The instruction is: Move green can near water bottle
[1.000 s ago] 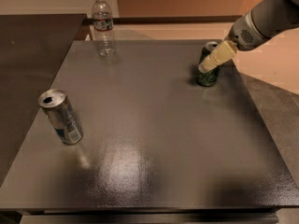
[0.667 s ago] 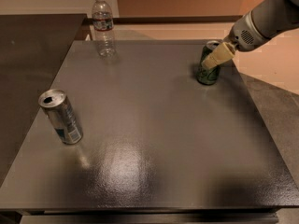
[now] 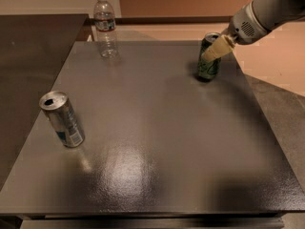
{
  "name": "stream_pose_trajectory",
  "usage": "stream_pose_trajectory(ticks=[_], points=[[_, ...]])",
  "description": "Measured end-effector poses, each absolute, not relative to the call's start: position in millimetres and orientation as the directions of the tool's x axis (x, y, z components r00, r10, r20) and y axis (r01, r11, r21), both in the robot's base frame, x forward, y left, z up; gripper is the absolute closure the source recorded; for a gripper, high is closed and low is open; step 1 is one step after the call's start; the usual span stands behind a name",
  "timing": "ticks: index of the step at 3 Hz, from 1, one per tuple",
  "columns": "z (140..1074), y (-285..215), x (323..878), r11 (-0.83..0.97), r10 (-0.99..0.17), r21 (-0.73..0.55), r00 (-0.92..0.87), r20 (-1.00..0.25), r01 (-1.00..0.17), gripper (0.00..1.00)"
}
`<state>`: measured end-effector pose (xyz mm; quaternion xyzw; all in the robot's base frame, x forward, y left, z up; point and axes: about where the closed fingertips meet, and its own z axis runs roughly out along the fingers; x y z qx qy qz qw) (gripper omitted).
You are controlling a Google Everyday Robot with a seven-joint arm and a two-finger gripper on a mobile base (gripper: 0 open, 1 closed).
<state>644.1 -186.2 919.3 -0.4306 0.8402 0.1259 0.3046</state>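
The green can (image 3: 208, 62) stands upright near the table's far right edge, its silver top showing. My gripper (image 3: 215, 49) comes in from the upper right and is shut on the can's upper part. One cream finger (image 3: 217, 48) lies across the can's front and the other is hidden behind it. The water bottle (image 3: 106, 27), clear with a white cap and a dark label band, stands at the far left of the table, well apart from the can.
A silver can (image 3: 63, 119) with a blue-and-white label stands at the left side of the dark table (image 3: 152, 142). The table's right edge drops to a tan floor (image 3: 276, 70). A dark counter (image 3: 28, 46) lies to the left.
The gripper and the green can have shifted slightly up and to the left together. The bottle and the silver can have not moved.
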Motion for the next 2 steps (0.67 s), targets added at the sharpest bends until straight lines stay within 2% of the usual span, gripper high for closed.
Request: stream_pose_trajectory(ticks=[1, 2], points=[[940, -158, 657, 0.558, -0.659, -0.067, -0.392, -0.642, -0.827, 1.00], [957, -125, 673, 0.526, -0.662, -0.083, -0.346, -0.664, -0.847, 1.00]])
